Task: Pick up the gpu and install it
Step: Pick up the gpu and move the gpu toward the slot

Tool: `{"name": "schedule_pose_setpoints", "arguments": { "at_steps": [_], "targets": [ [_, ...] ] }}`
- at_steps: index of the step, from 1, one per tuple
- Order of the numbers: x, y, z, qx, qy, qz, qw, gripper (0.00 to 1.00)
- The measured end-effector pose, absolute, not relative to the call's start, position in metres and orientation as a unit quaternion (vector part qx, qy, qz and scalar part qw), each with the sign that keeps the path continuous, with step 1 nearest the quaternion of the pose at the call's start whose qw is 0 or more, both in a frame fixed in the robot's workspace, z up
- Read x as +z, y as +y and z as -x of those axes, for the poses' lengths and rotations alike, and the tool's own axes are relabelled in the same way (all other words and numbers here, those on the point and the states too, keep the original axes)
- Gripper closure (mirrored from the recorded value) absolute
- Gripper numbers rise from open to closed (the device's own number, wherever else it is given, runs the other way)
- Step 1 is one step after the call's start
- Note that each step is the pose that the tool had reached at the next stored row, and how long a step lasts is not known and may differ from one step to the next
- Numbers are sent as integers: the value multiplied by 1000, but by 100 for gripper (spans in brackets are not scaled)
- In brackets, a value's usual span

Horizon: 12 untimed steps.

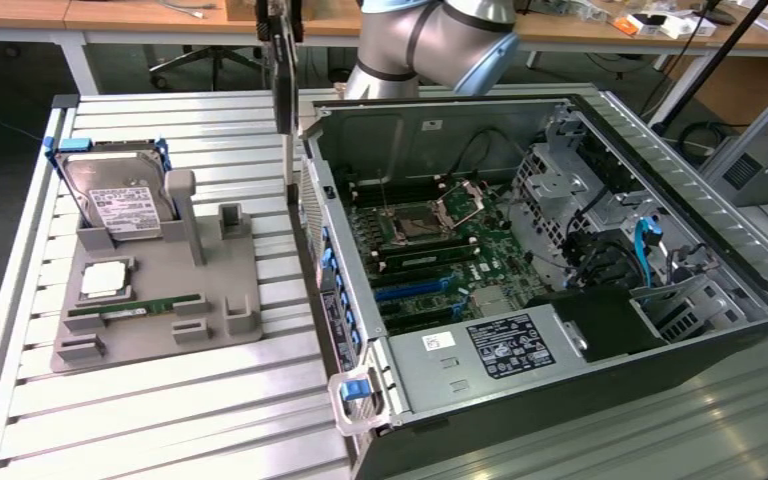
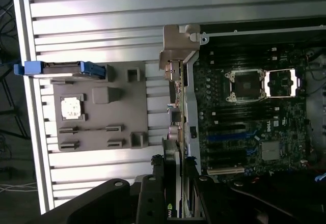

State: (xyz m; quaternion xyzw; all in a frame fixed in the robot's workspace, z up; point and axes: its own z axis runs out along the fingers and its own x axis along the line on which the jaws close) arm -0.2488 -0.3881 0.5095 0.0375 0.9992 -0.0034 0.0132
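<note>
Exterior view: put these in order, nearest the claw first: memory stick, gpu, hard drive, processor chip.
1. gpu, in the claw.
2. Hard drive, upright, far end of the tray.
3. Processor chip, mid-tray.
4. Memory stick, tray's near end.

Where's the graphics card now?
In the exterior view the gpu hangs in the gripper, over the open computer case's wall nearest the grey parts tray.

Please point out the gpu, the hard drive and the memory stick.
gpu (image 1: pixel 283 100): exterior view, lower half of the dark board.
hard drive (image 1: pixel 120 208): exterior view, on its white label.
memory stick (image 1: pixel 137 308): exterior view, middle of the green strip.
</note>
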Motion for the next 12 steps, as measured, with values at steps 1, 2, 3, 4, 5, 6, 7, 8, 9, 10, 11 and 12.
{"name": "schedule_pose_setpoints", "arguments": {
  "at_steps": [1,2,3,4,5,6,7,8,9,10,11,12],
  "targets": [
    [507,-388,242,-6,999,-38,13,73],
    [504,-388,235,-8,999,-38,13,73],
    [502,-388,229,-10,999,-37,13,73],
    [502,-388,228,-10,999,-37,13,73],
    [501,-388,225,-11,999,-37,13,73],
    [500,-388,223,-12,999,-37,13,73],
    [499,-388,222,-12,999,-37,13,73],
    [499,-388,221,-13,999,-37,14,73],
    [498,-388,219,-14,999,-37,14,73],
    [497,-388,218,-14,999,-37,14,73],
    [497,-388,217,-15,999,-37,14,73],
    [496,-388,216,-15,999,-37,14,73]
  ]
}}
